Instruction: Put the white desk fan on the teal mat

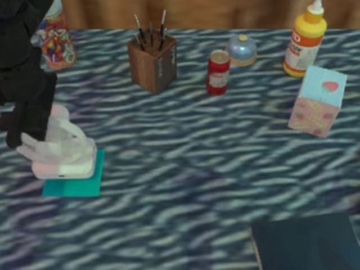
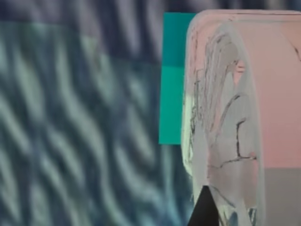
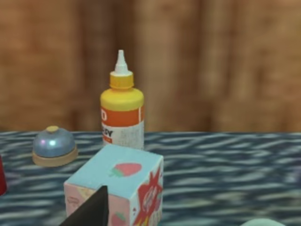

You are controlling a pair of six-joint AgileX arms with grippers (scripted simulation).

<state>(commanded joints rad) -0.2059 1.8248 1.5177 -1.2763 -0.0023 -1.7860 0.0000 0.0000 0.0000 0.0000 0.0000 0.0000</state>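
The left end effector (image 1: 35, 130) pinches the white desk fan (image 1: 63, 151), which rests partly on the teal mat (image 1: 76, 183) at the tabletop's (image 1: 185, 163) left.

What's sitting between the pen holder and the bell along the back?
Top view: a red can stands between the wooden pen holder and the bell, apart from both.

You will find a wooden pen holder (image 1: 152, 68) with pens, a red can (image 1: 217, 72) and a service bell (image 1: 242, 49) along the far edge. At far right stand a yellow glue bottle (image 1: 304, 40) and a pink-and-blue carton (image 1: 317, 100). A dark panel (image 1: 306, 244) lies near right; a colourful jar (image 1: 55, 39) stands far left.
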